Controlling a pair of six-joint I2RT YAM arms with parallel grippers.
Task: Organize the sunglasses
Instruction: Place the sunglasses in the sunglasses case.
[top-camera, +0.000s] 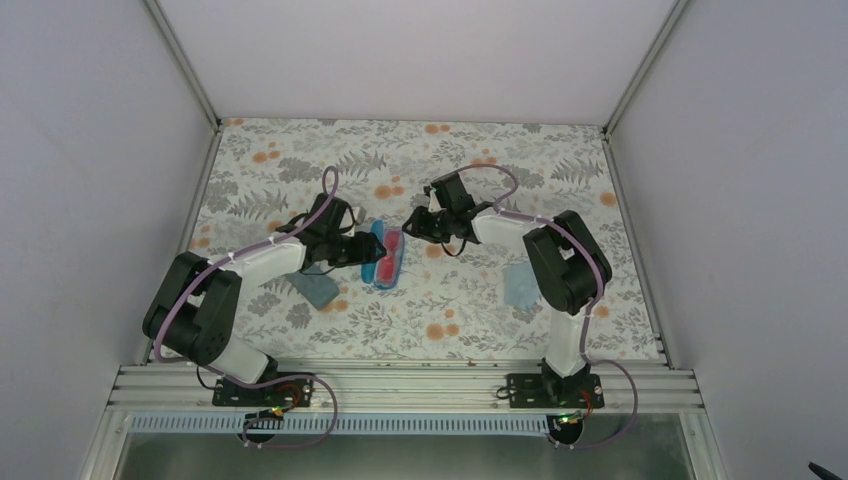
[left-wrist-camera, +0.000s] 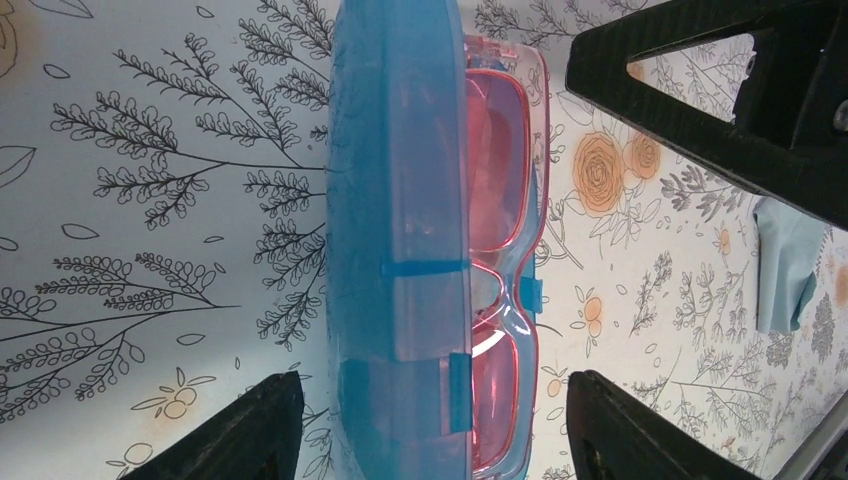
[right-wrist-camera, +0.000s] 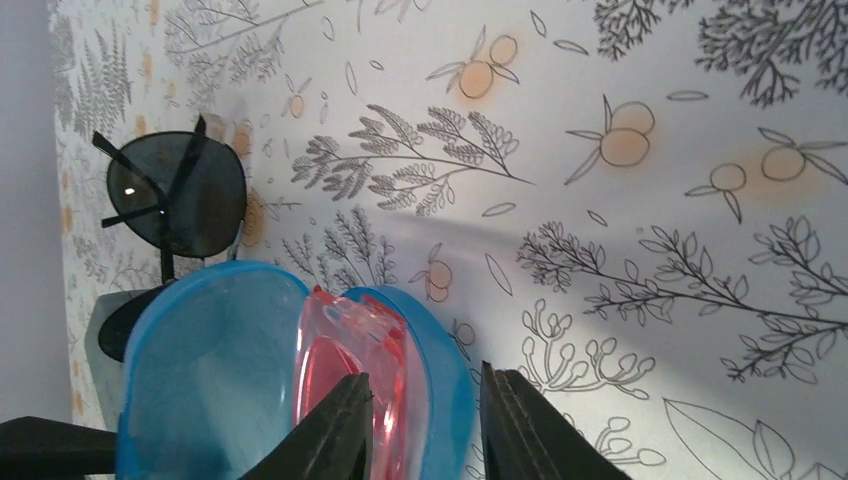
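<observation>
The floral table (top-camera: 300, 160) has the left arm (top-camera: 260, 262) and the right arm (top-camera: 520, 232) bent inward over its middle, where the open blue case (left-wrist-camera: 395, 200) lies between them. A light blue cloth (top-camera: 318, 289) lies beside the left arm and a second cloth (top-camera: 520, 285) beside the right. The pink-red sunglasses (left-wrist-camera: 495, 150) sit inside the case, and the black sunglasses (right-wrist-camera: 180, 195) lie just beside it. The left gripper (left-wrist-camera: 437, 385) stands spread wide astride the case, clear of it. The right gripper (right-wrist-camera: 425, 385) has its jaws narrowly parted over the case's rim; whether they pinch it is unclear.
</observation>
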